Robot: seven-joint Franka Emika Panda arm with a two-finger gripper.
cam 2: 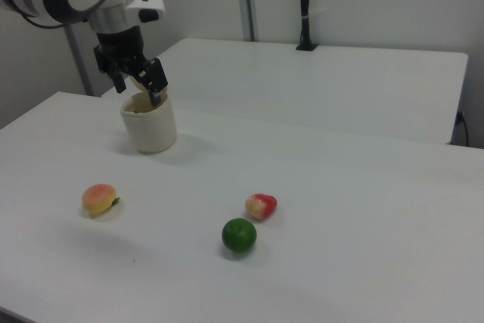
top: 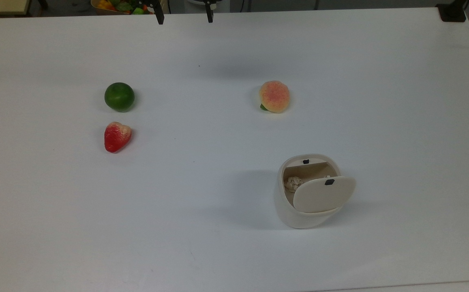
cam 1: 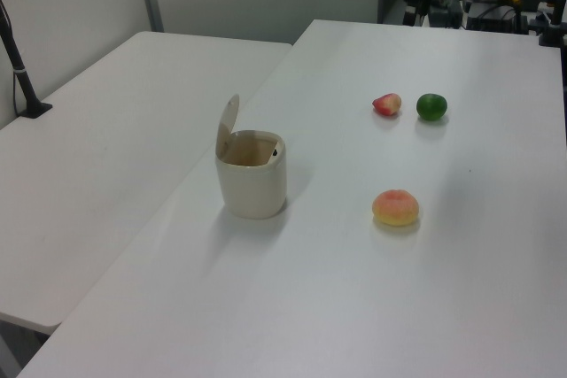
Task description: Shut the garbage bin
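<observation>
So the garbage bin [top: 304,202] sits with its lid [top: 323,194] flipped up, and the gripper [top: 184,15] hangs wide open, holding nothing, well away from it.

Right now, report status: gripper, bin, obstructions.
Gripper open, empty, high at the top view's upper edge. Garbage bin upright, lid raised, crumpled scrap inside. Peach, lime and strawberry well apart from the bin.

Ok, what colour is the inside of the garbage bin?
Tan, against a cream-white shell. The top view shows the garbage bin's interior best, under the raised lid.
</observation>
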